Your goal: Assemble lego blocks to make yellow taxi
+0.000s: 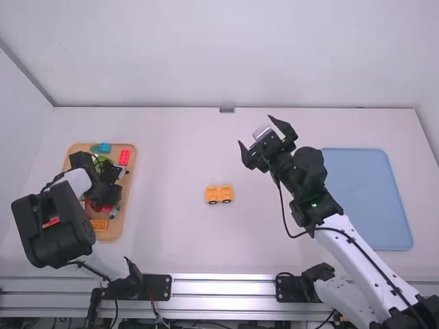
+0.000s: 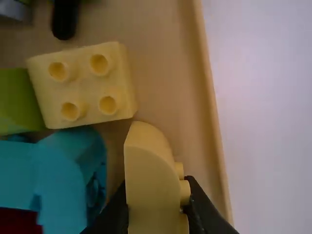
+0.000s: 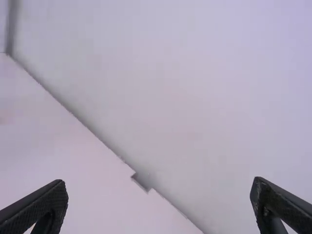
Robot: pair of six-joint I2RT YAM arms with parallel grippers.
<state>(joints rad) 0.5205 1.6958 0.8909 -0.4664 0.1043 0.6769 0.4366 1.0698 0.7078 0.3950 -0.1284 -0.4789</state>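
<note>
In the high view my left gripper [image 1: 108, 195] is low over the wooden tray [image 1: 130, 199] at the left. The left wrist view has my left gripper [image 2: 157, 207] shut on a yellow curved brick [image 2: 148, 170], studs facing sideways. A pale yellow four-stud brick [image 2: 85, 87] lies close by in the tray. Near the table's middle stands a yellow-orange block piece on dark wheels [image 1: 219, 194]. My right gripper [image 1: 258, 131] is raised beyond it to the right, open and holding nothing; in the right wrist view my right gripper [image 3: 160, 192] has its fingers wide apart.
The tray also holds red blocks [image 1: 124, 157], an orange block [image 1: 99, 225], a teal block [image 1: 104, 148] and, beside the curved brick, a teal piece [image 2: 73, 161] and a green block [image 2: 17, 100]. A blue tray [image 1: 370, 199] lies at the right.
</note>
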